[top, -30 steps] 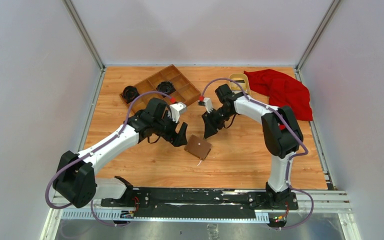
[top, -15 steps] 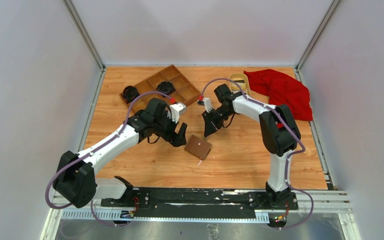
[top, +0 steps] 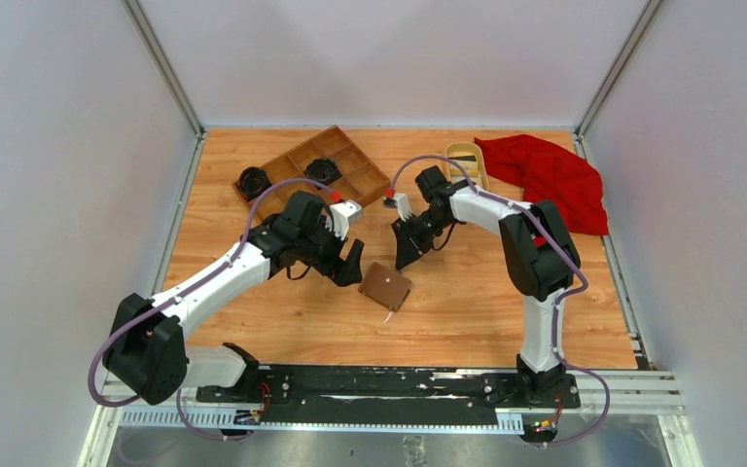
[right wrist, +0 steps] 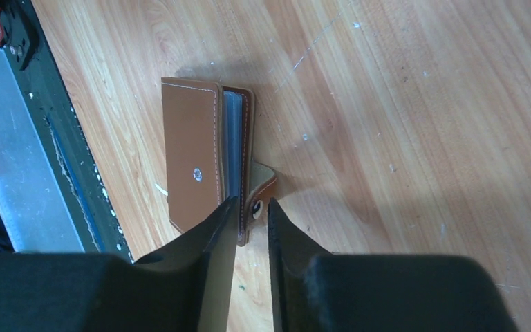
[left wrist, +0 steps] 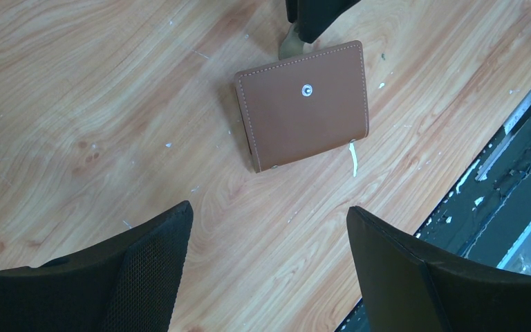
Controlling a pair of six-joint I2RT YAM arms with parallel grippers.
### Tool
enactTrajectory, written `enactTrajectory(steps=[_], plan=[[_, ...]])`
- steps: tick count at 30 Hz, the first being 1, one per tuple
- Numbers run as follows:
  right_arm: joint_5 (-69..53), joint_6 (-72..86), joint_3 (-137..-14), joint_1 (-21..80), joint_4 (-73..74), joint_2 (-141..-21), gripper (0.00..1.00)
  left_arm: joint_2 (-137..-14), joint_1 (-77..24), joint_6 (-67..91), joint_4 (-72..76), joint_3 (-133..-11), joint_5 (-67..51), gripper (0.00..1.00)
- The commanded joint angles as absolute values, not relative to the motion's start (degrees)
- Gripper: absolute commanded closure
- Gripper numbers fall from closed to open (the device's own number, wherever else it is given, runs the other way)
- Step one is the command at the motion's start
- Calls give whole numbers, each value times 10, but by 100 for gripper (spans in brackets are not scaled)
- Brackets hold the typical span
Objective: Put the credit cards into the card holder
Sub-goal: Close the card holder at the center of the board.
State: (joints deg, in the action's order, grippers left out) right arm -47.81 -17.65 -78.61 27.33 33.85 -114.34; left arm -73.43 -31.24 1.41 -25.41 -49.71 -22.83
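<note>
The card holder (top: 386,285) is a brown wallet with a round snap, lying on the wooden table between both arms. In the right wrist view it (right wrist: 193,162) lies slightly ajar, showing grey-blue pockets (right wrist: 231,142). My right gripper (right wrist: 252,211) is nearly shut, with the wallet's snap strap (right wrist: 261,194) between its tips; it is at the wallet's far corner (top: 404,255). My left gripper (left wrist: 269,214) is open and empty, hovering just left of the wallet (left wrist: 303,104) and above the table (top: 350,265). What look like credit cards are in the yellow dish.
A wooden compartment tray (top: 336,161) with black round parts stands at the back left. A yellow oval dish (top: 464,156) and a red cloth (top: 550,180) lie at the back right. A small white sliver (left wrist: 352,158) lies by the wallet's near edge.
My right gripper has shifted slightly left at the wallet's far corner. The wallet and the left arm have hardly moved.
</note>
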Motion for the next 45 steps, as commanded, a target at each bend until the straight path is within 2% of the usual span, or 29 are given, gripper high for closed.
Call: enactTrajectory(steps=[1, 27, 32, 37, 45], plan=[[-501, -180, -794, 262, 346, -1132, 70, -730, -308, 7, -260, -497, -230, 14], [-525, -168, -793, 249, 347, -1153, 81, -743, -308, 9, -260, -497, -233, 14], [-526, -166, -793, 249, 347, -1156, 87, -746, -308, 16, -257, -496, -229, 14], [-537, -166, -792, 249, 348, -1156, 99, -767, -308, 65, -241, -493, -228, 22], [-544, -188, -792, 251, 350, -1129, 100, -810, -308, 178, -181, -458, -199, 31]])
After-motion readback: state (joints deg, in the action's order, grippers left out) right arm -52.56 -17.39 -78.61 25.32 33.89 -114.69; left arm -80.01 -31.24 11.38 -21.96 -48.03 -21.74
